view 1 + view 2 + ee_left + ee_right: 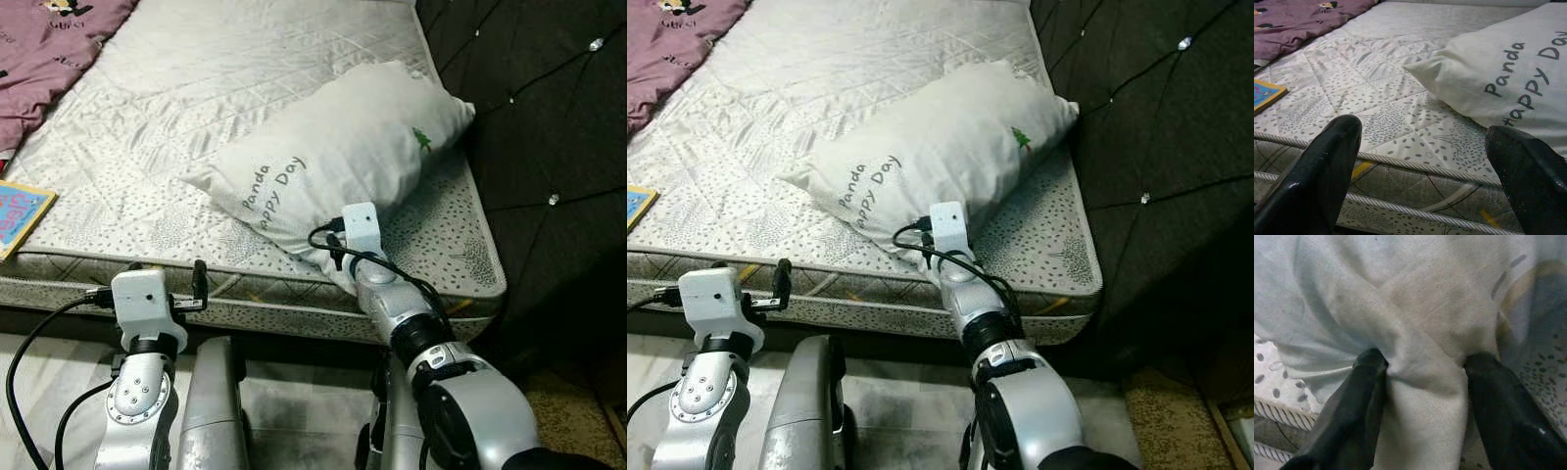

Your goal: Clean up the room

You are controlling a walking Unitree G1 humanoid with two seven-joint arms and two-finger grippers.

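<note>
The pillow point(338, 157) lies on the mattress point(196, 108) in the centre of the left eye frame, its long axis running diagonally from the lower centre toward the upper right, where the dark tufted headboard point(549, 127) stands. The right gripper point(1422, 377) is set at the pillow's lower corner, near the mattress edge; in the right wrist view a fold of the white fabric is bunched between the two black fingers point(1359, 401), so the corner is judged to be pinched. The rest of the pillow extends away from this gripper, up and to the right. The left gripper point(1425, 161) is held spread wide and empty in the lower left of the frame, just short of the mattress edge, with the pillow off to its right. A purple blanket point(49, 49) is seen upper left, and a book point(20, 217) at the left edge.
</note>
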